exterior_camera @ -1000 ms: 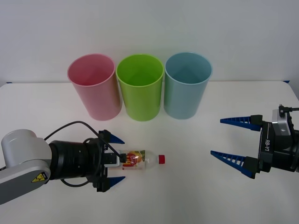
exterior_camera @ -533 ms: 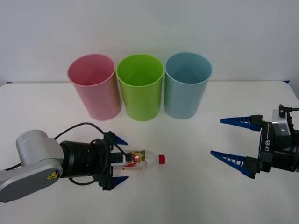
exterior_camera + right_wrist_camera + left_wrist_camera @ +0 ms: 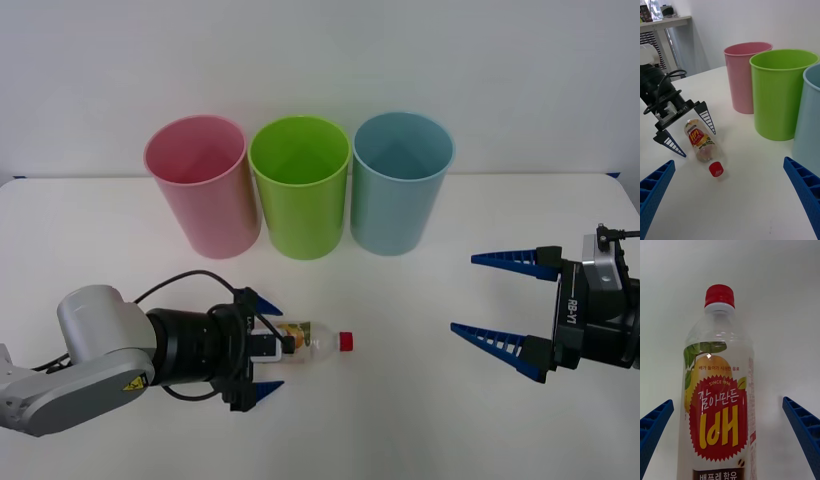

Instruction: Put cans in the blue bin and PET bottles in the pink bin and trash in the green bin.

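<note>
Evidently mid-reach, the left gripper [image 3: 262,346], fingers spread wide, straddles the base of the small clear red-capped plastic bottle [image 3: 315,340] lying on the white table [image 3: 420,420], grasping nothing, so closing comes next, then carrying to the tall pink plastic bin [image 3: 200,185].

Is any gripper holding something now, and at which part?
Nothing is held. The left gripper is open around the base end of the lying clear plastic bottle; the right gripper is open and apart.
</note>
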